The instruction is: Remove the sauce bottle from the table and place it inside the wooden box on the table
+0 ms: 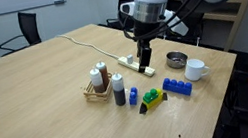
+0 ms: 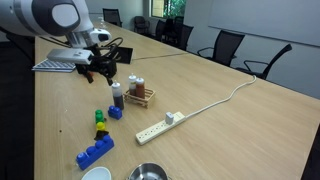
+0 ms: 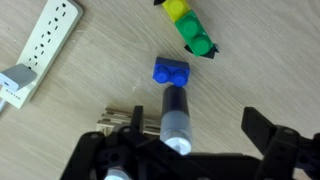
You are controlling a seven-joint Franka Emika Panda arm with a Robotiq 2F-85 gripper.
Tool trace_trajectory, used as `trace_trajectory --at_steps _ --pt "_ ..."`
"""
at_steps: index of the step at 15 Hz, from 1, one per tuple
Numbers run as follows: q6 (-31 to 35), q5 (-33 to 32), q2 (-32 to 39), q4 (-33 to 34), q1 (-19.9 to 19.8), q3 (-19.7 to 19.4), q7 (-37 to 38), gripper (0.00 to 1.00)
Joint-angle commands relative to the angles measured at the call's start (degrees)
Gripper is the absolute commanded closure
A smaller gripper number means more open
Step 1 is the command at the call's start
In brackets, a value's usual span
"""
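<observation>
In an exterior view, the sauce bottle (image 1: 119, 90) stands upright on the tabletop just beside the wooden box (image 1: 94, 91), outside its low wall. So nothing is delivered yet. The gripper (image 1: 146, 63) hangs above the table, off to the bottle's side of the box and well clear of both. Its fingers point down and hold nothing.

Over to the opposite exterior angle. Here too the sauce bottle (image 2: 117, 97) is on bare wood, close against the wooden box (image 2: 138, 98), which already carries a couple of small bottles (image 2: 137, 86). A small blue block (image 2: 115, 113) sits just past the sauce bottle, on the side away from the box. The gripper (image 2: 103, 68) hovers up high with no contact.

Now the wrist view looks straight down. The sauce bottle (image 3: 175, 112) shows its pale cap in the middle of the picture, and a corner of the wooden box (image 3: 118, 122) peeks in right next to it. The blue block (image 3: 172, 72) lies beyond the bottle, farther from the box. The gripper (image 3: 180, 140) has its jaws spread wide and empty, with the bottle lined up between them from above.

My read is that this is early going, with the approach lined up and the grasp not made. What's left is to descend, close on the bottle, lift it, carry it the short way over the box wall, and let go. The neighbouring box wall looks like the tight spot for a finger.
</observation>
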Motion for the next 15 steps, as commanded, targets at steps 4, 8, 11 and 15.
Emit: trace_trajectory --at_steps 4,8,11,15 --pt "1.7 -9.2 10.1 10.1 3.7 -2.6 1.6 0.0" --pt "4.7 -11.2 15.0 14.7 4.7 -4.6 2.1 0.0" --pt "6.2 -11.2 18.0 17.0 4.6 -5.6 1.0 0.0" --pt "6.7 -9.8 21.6 19.4 4.2 -5.9 0.0 0.0"
